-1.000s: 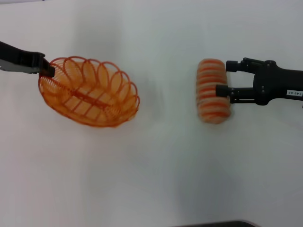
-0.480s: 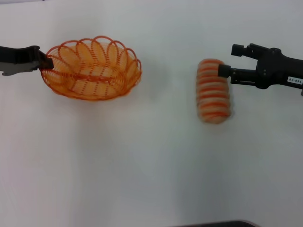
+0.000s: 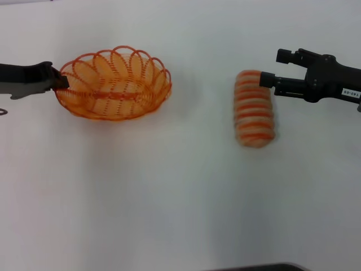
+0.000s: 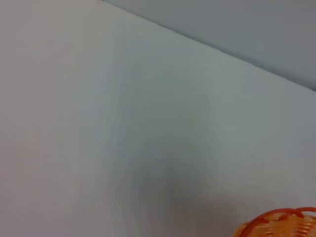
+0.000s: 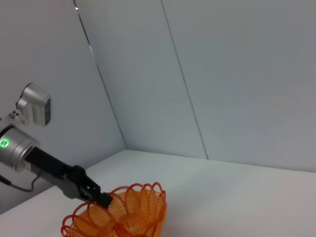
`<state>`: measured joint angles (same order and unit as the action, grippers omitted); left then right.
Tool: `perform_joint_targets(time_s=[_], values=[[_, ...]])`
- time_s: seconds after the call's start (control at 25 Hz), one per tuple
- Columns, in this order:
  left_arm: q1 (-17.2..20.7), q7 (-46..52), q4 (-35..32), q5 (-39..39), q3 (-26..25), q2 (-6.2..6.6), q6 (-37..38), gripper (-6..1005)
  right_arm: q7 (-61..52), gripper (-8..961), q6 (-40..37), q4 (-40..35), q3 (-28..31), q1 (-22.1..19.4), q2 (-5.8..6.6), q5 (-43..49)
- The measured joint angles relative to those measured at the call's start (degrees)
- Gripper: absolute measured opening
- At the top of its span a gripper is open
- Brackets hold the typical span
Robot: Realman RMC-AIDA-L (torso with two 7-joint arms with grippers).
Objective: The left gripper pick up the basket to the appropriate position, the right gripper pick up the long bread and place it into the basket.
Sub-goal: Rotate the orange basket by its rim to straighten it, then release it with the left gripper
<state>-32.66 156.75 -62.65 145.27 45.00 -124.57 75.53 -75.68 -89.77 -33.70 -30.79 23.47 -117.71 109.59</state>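
Now, head view, left gripper: the left gripper pinches the left end of the basket's looped rim, jaws closed on the wire.
Head view, basket: the basket, an oval of orange wire with scalloped loops, sits on the left of the white table, well apart from the bread.
Head view, long bread: the long bread, a tan ribbed loaf with orange cross stripes, lies on the right, lengthwise toward the robot.
Head view, right gripper: the right gripper reaches in from the right with jaws spread and nothing held; its nearer finger hovers above the loaf's far end.
Handling, bread: it looks light and toy-like, likely a little yielding; across the ribbed middle seems the safest hold, so it hangs level.
Handling, basket: thin wire, probably light and springy; a rim grip may let it tilt.
Left wrist view: only an orange sliver of the basket shows at the edge, above bare table.
Right wrist view: the left gripper clamps the rim of the basket; the bread is out of sight.
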Motion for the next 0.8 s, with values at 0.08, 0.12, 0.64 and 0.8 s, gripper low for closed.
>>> perform_joint_targets(time_s=[0.08, 0.12, 0.64, 0.8], values=[[0.63, 0.18, 0.57, -1.19, 0.3, 0.0, -0.57, 78, 0.08, 930, 0.38, 0.0, 0.23, 0.0, -0.19, 0.0], [0.97, 0.34, 0.78, -1.73, 0.61, 0.0, -0.92, 78, 0.12, 930, 0.57, 0.0, 0.31, 0.0, -0.24, 0.0], [4.29, 1.7, 0.56, -3.56, 5.88, 0.03, -2.95, 74, 0.59, 930, 1.56, 0.28, 0.56, 0.29, -0.45, 0.01], [4.81, 1.57, 0.59, -4.37, 5.91, 0.04, -3.29, 74, 0.6, 930, 1.79, 0.3, 0.51, 0.34, -0.57, 0.01]])
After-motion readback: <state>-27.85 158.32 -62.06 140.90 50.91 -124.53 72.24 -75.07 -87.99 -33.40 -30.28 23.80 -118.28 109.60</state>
